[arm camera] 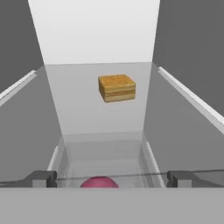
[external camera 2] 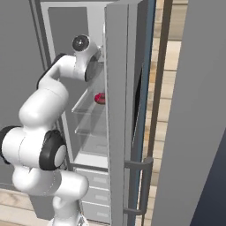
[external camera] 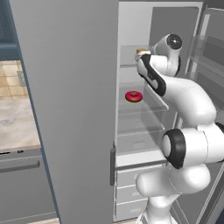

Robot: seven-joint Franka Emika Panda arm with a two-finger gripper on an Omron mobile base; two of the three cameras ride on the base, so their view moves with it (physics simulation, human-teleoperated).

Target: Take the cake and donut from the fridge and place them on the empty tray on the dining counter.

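The fridge (external camera: 65,109) stands open, and my arm reaches into its upper part. On an upper glass shelf, straight ahead of the hand, sits the cake (arm camera: 117,87), a small tan-orange layered cube; its edge peeks past the hand (external camera: 141,51). My gripper (arm camera: 111,177) is open and empty, short of the cake, with its fingertips (arm camera: 41,178) wide apart. The red-pink donut (external camera: 134,96) lies on the glass shelf one level below (external camera 2: 100,98), and its top shows under the gripper (arm camera: 99,182). The empty tray and the dining counter are out of view.
The fridge's grey side walls and shelf rails (arm camera: 188,94) flank the hand closely. The left door is closed, and the right door's shelves (external camera: 210,57) stand beside the arm. Drawers (external camera: 131,179) sit at the fridge bottom. A kitchen worktop (external camera: 15,122) lies to the left.
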